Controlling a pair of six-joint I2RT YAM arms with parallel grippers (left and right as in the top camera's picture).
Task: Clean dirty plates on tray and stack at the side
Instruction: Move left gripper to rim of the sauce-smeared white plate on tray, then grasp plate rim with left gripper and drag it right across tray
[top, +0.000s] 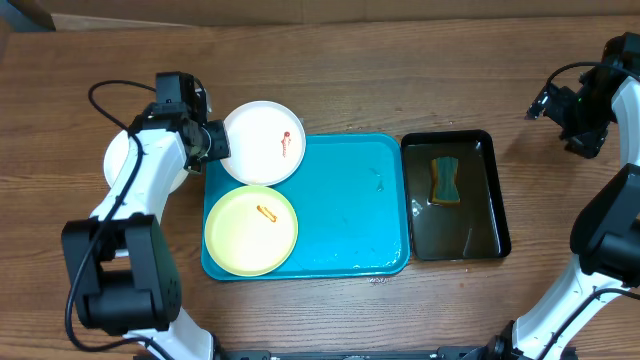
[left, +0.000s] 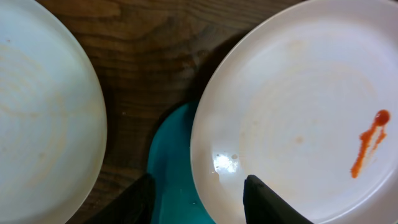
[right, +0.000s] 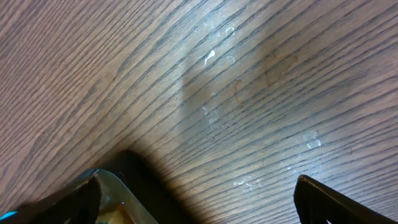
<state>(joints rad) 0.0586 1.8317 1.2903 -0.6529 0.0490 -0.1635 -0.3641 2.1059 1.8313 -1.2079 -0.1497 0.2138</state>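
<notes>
A white plate (top: 263, 142) with a red smear overhangs the far left corner of the turquoise tray (top: 350, 210). My left gripper (top: 214, 142) is at this plate's left edge. In the left wrist view the white plate's (left: 298, 112) rim runs between the gripper's (left: 198, 186) two dark fingers. One finger is over the plate, the other is beyond the rim, and a strip of tray (left: 171, 162) shows in the gap. A pale yellow-green plate (top: 251, 229) with an orange smear lies at the tray's near left. My right gripper (top: 578, 110) hangs open over bare wood (right: 199, 93), far right.
Another white plate (top: 122, 158) lies on the table left of the tray, partly under my left arm; the left wrist view shows this plate (left: 43, 118) beside the tray corner. A black tray (top: 492, 210) right of the turquoise one holds a yellow-and-green sponge (top: 446, 180).
</notes>
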